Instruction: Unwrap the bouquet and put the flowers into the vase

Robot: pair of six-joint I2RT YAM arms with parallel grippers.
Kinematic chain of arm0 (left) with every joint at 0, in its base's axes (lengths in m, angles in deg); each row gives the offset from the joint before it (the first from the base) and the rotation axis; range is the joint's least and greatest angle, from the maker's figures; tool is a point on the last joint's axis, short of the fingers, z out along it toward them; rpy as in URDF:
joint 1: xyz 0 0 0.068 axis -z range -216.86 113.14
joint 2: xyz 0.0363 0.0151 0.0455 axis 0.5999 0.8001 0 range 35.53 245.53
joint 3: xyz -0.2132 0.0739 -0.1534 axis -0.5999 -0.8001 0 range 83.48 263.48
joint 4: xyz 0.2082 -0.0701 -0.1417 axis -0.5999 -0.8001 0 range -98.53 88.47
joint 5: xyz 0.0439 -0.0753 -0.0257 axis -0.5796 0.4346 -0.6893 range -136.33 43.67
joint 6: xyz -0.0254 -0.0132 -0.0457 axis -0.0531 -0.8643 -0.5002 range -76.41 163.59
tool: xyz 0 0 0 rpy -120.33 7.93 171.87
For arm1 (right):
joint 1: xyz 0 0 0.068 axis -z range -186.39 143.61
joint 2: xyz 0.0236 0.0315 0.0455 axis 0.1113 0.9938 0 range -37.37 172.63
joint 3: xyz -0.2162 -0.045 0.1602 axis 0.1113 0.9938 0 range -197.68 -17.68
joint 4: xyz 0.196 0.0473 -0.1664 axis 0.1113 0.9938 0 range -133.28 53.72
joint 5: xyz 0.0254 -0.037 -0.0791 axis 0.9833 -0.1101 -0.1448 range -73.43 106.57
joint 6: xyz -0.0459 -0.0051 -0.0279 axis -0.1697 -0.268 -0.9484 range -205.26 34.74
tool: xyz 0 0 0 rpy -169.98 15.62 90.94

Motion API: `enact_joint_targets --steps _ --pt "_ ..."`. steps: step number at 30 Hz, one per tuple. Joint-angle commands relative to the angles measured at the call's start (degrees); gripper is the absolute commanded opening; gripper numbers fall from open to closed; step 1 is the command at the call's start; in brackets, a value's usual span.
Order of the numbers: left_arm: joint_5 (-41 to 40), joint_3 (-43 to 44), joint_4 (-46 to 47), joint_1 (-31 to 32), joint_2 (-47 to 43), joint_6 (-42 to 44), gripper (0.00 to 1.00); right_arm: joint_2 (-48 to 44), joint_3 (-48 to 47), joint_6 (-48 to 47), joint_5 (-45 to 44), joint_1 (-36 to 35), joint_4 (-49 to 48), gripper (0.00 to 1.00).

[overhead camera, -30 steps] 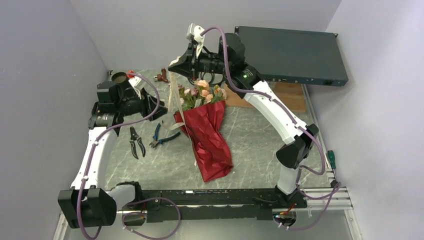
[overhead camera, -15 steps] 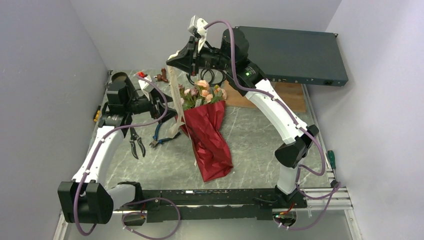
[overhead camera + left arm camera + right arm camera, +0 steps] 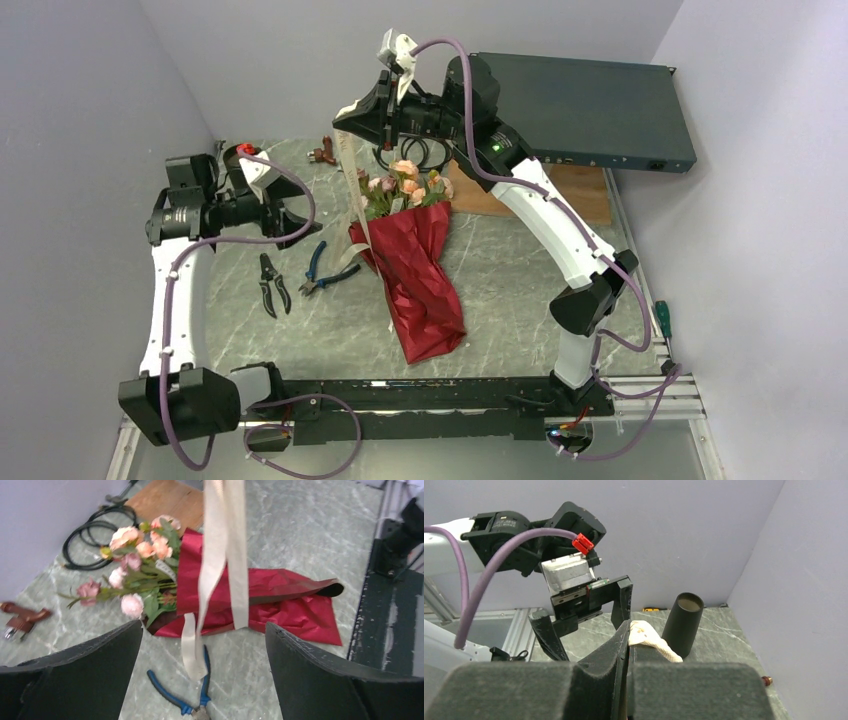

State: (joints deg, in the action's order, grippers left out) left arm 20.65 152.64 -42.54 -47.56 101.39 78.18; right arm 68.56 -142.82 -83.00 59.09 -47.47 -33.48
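Left fingers (image 3: 75, 680) have spread, retreating from the ribbon (image 3: 220, 555).

The left arm (image 3: 165, 300) and the right arm (image 3: 548, 222) are built of glossy white tubular links joined by bulky matt black joint housings, and a purple cable (image 3: 455, 105) runs along each, tied to the links at intervals. The left gripper (image 3: 292, 214) and the right gripper (image 3: 343, 115) carry broad, wedge-shaped black fingers (image 3: 75, 680) with scuffed, pale-flecked edges. A red plug (image 3: 583, 543) and a silver-grey block (image 3: 568, 576) sit at the left wrist, and a small green light (image 3: 491, 150) glows on the right arm
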Motion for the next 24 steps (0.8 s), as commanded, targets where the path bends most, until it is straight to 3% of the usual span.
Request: enact_joint_targets --steps 1,4,7,11,15,22,24 --pt "9.24 4.54 -11.13 0.17 3.19 9.06 0.99 -3.13 -0.66 1.45 0.79 -0.14 -4.10 0.00" --pt "7.92 -2.28 11.00 2.48 1.34 -11.28 0.99 -2.82 -1.38 2.17 0.82 -0.23 -5.01 0.00" --pt "1.55 -8.36 29.23 8.26 -0.36 -21.41 0.99 -1.79 -3.72 2.19 0.47 -0.23 -4.30 0.00" --pt "-6.64 -11.89 38.96 14.67 1.76 -28.75 0.93 -1.05 -6.13 2.12 0.03 -0.22 -4.04 0.00" --pt "-11.70 -15.28 50.70 15.71 3.53 -34.18 0.89 -0.99 -7.41 2.95 -0.14 -0.23 -4.45 0.00" --pt "-10.97 -15.56 53.92 21.26 6.18 -36.89 0.79 -0.59 -8.63 2.95 -2.25 -0.23 -5.12 0.00" --pt "-11.97 -16.18 54.52 21.92 5.93 -38.12 0.64 -0.68 -8.63 2.73 -3.04 -0.23 -5.37 0.00"
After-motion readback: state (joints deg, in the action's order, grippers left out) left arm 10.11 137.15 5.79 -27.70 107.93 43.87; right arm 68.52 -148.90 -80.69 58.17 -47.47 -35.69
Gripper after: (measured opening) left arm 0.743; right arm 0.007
